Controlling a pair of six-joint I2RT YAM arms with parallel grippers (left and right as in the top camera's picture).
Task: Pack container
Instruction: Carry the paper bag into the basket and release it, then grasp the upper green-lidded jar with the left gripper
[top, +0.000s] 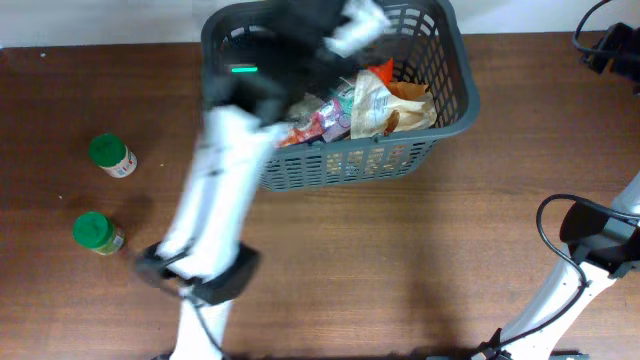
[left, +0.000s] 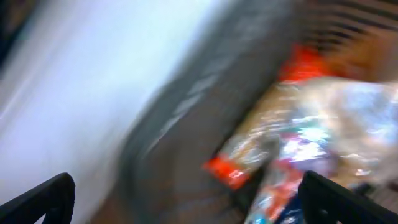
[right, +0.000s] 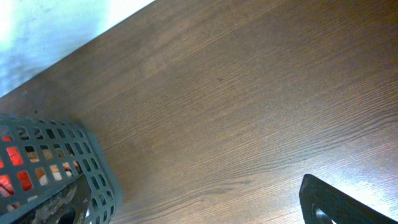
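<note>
Left hand (left: 196, 198), released and empty, blurred above the container (top: 350, 168) at the counter's (top: 400, 280) far edge; packet (top: 375, 100) print unreadable; right hand (top: 610, 50): open and empty; whether it is moving, cannot tell

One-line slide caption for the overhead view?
Blurred left arm over the packet-filled grey container; two green-lidded jars sit outside it on the table.

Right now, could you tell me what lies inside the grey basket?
Snack packets, a pale pouch uppermost, in the right half of the basket. The blurred left arm hides the rest.
</note>
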